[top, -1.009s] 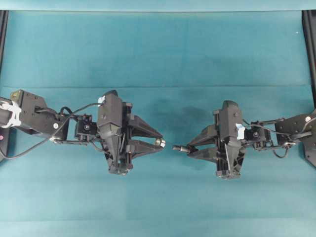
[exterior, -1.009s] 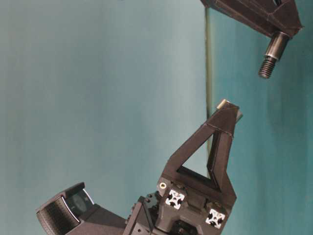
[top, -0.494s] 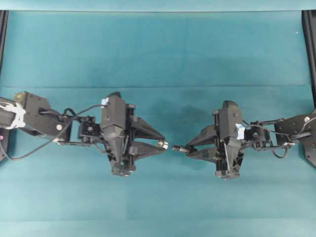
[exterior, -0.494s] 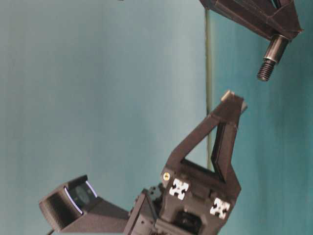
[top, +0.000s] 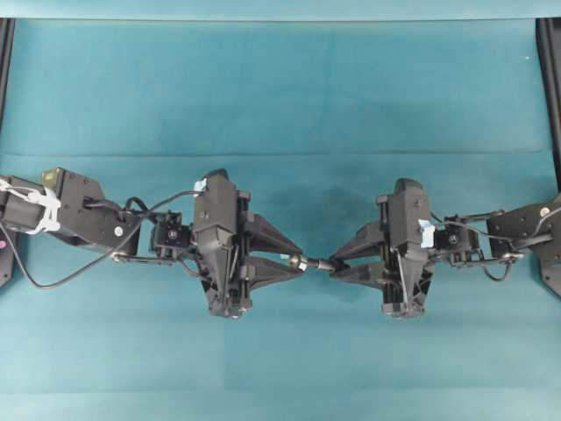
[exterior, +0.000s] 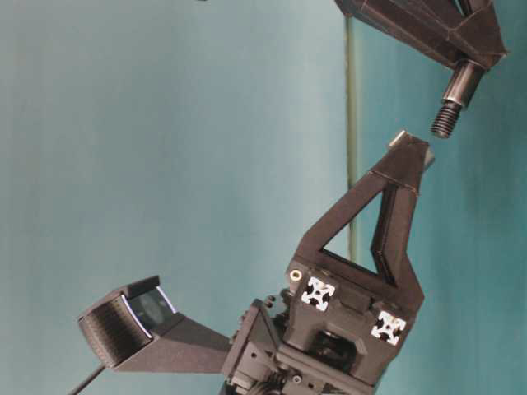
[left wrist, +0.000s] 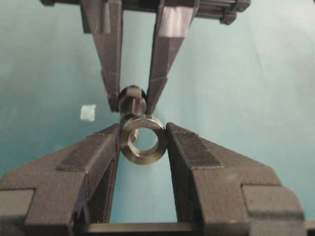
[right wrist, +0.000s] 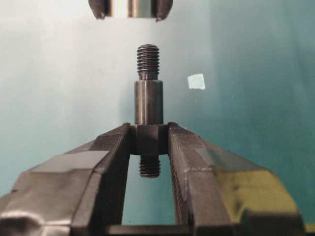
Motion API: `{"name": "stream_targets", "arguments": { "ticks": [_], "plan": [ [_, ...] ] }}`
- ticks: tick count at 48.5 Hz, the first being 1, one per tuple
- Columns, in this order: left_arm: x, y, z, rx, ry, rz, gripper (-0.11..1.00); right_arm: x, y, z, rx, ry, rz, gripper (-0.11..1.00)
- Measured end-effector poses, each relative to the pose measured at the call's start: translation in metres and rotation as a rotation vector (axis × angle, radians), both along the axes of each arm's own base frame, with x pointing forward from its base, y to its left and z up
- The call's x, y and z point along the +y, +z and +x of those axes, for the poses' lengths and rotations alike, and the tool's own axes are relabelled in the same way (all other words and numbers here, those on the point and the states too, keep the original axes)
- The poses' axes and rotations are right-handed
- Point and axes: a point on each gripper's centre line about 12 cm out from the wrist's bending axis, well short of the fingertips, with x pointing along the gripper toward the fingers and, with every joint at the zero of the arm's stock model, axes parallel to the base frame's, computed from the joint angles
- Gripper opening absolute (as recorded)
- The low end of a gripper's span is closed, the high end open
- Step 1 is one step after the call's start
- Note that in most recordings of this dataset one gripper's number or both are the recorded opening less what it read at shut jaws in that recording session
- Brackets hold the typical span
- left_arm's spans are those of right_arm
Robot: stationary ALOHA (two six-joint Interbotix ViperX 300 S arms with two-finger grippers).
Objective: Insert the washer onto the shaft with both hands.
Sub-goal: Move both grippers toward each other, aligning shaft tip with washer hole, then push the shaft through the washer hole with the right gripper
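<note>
The table cover (top: 280, 88) is blue-green all over, with darker patches near the middle. Both grippers, left (top: 296, 260) and right (top: 335, 263), are black. The washer (left wrist: 142, 139) is shiny silver-grey. The shaft (right wrist: 148, 103) is dark grey with fine ridges at its ends. A tiny scrap (right wrist: 196, 81) looks pale, maybe light green.
</note>
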Motion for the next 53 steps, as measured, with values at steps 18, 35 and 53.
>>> {"name": "stream_targets", "arguments": {
  "ticks": [18, 35, 53],
  "plan": [
    [0.0, -0.0044, 0.0006, 0.009, 0.0, 0.001, 0.37, 0.0, 0.0016, 0.0009, -0.015, -0.001, 0.002, 0.0],
    [-0.0003, -0.0062, 0.0049, 0.009, 0.0, 0.001, 0.37, 0.0006, 0.0016, 0.0014, -0.017, 0.001, 0.002, 0.0],
    [0.0009, -0.0054, 0.0058, 0.008, 0.003, 0.001, 0.37, 0.0007, 0.0014, 0.0028, -0.017, 0.001, 0.002, 0.0]
  ]
}}
